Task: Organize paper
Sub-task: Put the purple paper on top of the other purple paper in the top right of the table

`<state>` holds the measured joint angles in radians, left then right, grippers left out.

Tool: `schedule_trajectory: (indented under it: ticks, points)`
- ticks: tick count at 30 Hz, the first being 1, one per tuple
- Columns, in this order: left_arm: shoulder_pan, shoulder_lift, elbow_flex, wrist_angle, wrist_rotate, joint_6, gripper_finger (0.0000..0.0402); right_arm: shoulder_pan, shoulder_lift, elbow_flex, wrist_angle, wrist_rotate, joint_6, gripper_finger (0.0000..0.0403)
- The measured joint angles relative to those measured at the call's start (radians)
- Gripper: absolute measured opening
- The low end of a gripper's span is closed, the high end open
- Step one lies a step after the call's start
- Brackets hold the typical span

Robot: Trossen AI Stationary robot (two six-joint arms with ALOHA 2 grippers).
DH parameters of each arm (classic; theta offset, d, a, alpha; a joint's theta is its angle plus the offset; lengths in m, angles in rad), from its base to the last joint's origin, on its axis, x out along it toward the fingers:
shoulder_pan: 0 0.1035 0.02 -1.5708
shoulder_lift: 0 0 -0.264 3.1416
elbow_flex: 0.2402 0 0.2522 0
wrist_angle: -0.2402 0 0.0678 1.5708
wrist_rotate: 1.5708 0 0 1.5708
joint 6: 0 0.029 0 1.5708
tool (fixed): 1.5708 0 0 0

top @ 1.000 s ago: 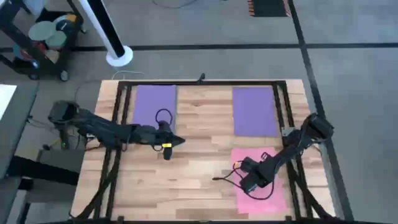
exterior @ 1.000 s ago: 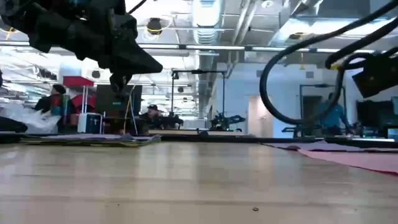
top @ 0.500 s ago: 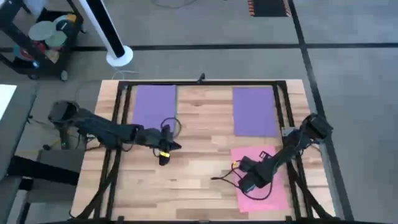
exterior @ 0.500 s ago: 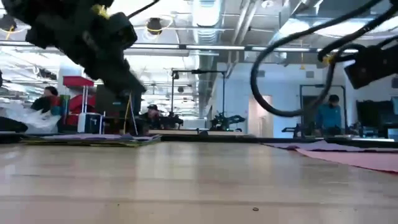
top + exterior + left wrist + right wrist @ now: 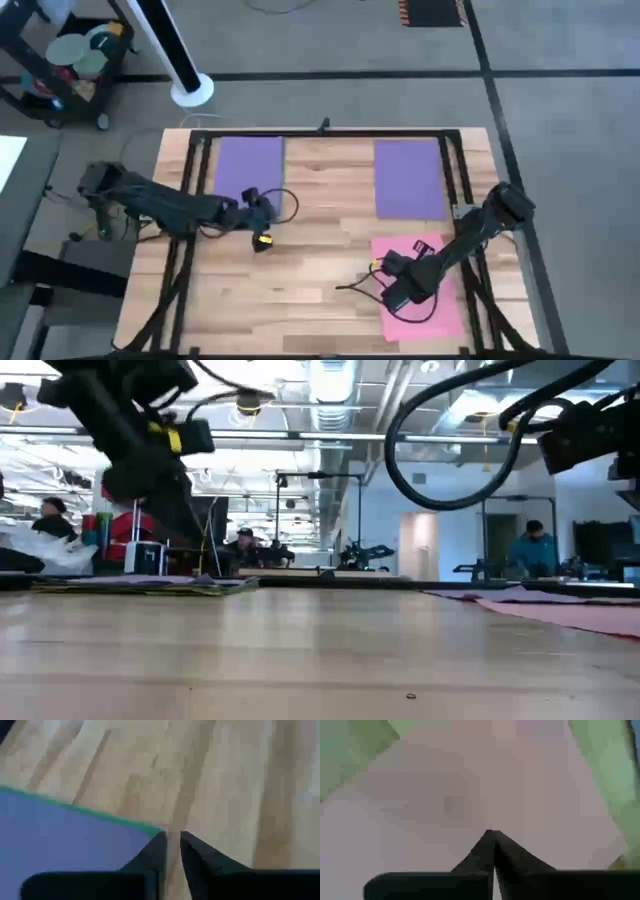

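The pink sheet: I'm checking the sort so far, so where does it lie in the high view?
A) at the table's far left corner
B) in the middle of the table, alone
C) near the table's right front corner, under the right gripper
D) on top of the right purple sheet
C: the pink sheet lies at the right front of the table, with the right gripper over it, nearer than the right purple sheet.
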<state>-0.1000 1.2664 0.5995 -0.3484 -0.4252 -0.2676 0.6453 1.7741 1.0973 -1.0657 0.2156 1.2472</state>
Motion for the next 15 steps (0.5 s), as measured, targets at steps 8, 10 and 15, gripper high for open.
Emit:
schedule_trajectory:
  ticks: [8, 10, 15]
  points:
    - [0.042, 0.145, 0.0, 0.079, -0.001, 0.069, 0.012, -0.001, 0.0, 0.0, 0.0, 0.017, 0.0, 0.0]
    - [0.054, 0.177, 0.0, 0.101, -0.01, 0.083, 0.012, -0.001, -0.001, 0.0, -0.001, 0.023, 0.0, 0.0]
    - [0.095, 0.21, 0.0, 0.108, -0.034, 0.075, 0.0109, -0.001, -0.002, 0.0, 0.0, 0.023, 0.0, 0.0]
